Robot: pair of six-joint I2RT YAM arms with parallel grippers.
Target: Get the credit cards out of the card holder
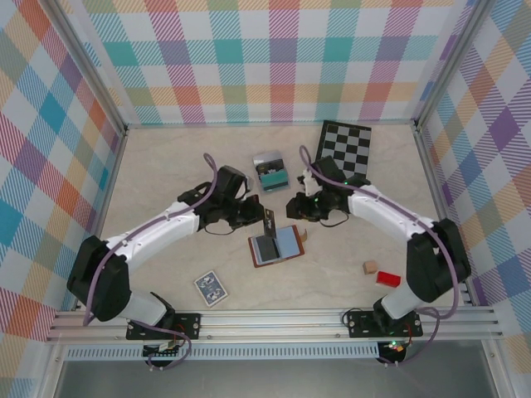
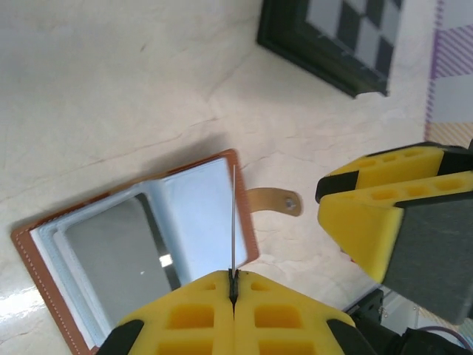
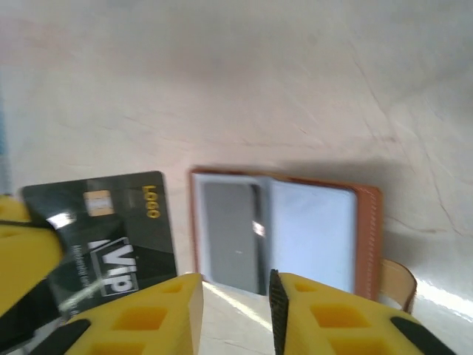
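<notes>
A robot lab test cell: pale desk [image 1: 166, 166] boxed in by plaid walls [image 1: 282, 58], aluminium rail [image 1: 274, 319] carrying two arms [image 1: 158, 236].

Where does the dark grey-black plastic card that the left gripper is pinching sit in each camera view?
Top external: dark grey-black card at centre, just above the open brown leather card holder.
Left wrist: edge-on thin line rising from the left gripper.
Right wrist: lower left, face showing.
Shared landmark: the card holder.
</notes>
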